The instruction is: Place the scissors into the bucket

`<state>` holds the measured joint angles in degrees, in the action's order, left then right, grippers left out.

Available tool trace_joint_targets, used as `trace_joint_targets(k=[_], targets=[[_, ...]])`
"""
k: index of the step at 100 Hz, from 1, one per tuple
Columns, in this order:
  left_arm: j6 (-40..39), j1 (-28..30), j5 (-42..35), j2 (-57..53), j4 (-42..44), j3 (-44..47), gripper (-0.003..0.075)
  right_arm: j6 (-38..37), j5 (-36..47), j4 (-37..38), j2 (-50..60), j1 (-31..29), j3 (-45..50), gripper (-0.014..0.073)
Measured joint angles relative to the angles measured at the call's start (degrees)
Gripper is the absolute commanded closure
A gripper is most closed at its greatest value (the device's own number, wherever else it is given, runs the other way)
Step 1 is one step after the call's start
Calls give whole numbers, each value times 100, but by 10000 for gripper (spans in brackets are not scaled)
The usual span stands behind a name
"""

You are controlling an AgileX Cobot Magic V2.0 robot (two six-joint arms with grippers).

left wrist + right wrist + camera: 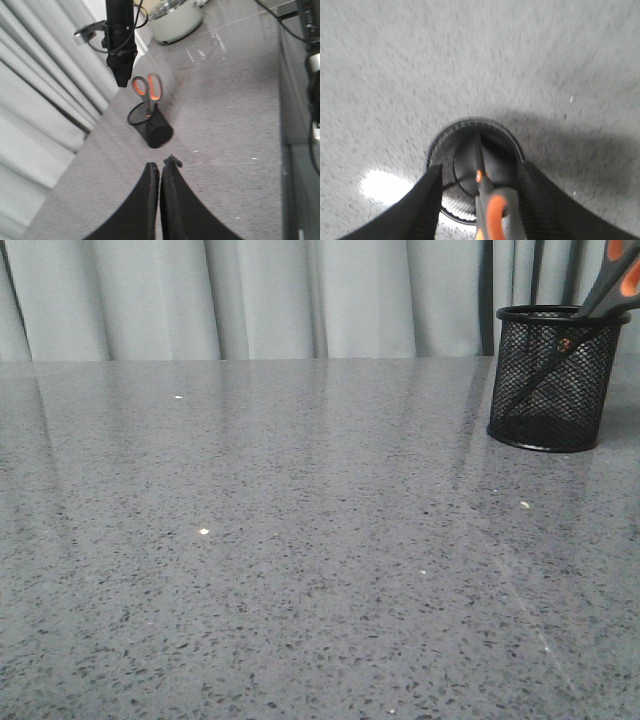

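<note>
The bucket (pixel 555 380) stands upright at the far right of the table. The scissors (pixel 615 280) stand in it, blades down and leaning, with the grey and orange handles above the rim. In the left wrist view the bucket (pixel 150 127) holds the scissors (pixel 148 90), and the right arm hangs just above and beside the handles. In the right wrist view my right gripper (pixel 480 167) is open over the bucket (pixel 450 150), its fingers wide apart either side of the scissors (pixel 495 210). My left gripper (pixel 161 165) is shut and empty, some way from the bucket.
A grey curtain (pixel 250 300) hangs behind the table. A pale round pot (pixel 175 20) stands on the table beyond the bucket. Cables and dark equipment (pixel 312 50) lie past the table's edge.
</note>
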<state>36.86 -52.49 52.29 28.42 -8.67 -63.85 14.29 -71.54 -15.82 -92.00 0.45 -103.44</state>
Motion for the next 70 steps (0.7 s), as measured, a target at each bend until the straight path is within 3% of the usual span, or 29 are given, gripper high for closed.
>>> trace_joint_targets(k=[8, 26, 49, 70], targets=[[-223, 0, -282, -56, 317, 73, 740, 0, 0, -144, 161, 0, -109, 344], [-1315, 0, -996, -511, 1168, 739, 740, 79, -13, -373, 1102, 0, 238, 670], [-2004, 0, -1610, -1475, 1438, 2266, 740, 376, 570, -385, 3109, 0, 1800, 655], [-2444, 0, -2560, -1900, 1463, 3404, 740, 557, 1475, -393, 5307, 0, 3849, 655]])
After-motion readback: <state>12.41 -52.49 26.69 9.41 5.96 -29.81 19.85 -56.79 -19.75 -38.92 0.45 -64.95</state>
